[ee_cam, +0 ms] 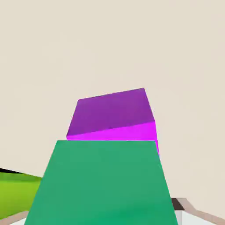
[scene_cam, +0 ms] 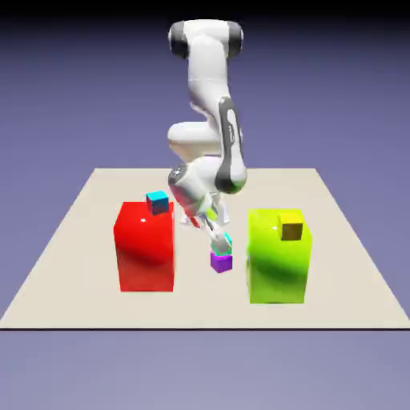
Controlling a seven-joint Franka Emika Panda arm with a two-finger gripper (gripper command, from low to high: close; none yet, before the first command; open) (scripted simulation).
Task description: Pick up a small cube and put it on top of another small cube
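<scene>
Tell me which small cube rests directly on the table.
The purple cube, between the two big blocks; the cyan cube and olive cube sit atop blocks.

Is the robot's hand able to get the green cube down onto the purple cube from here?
Probably yes. The hand holds the green cube just above the purple cube, and nothing stands between them.

We see a beige worktop [scene_cam: 352,264] with three things resting directly on it. A big red block [scene_cam: 145,252] stands toward the exterior view's left, a big lime block [scene_cam: 276,264] toward its right, both nearer the front edge than the far edge. Between them, well apart from either, a tiny purple-magenta cube [scene_cam: 222,263] sits on the bare surface.
</scene>
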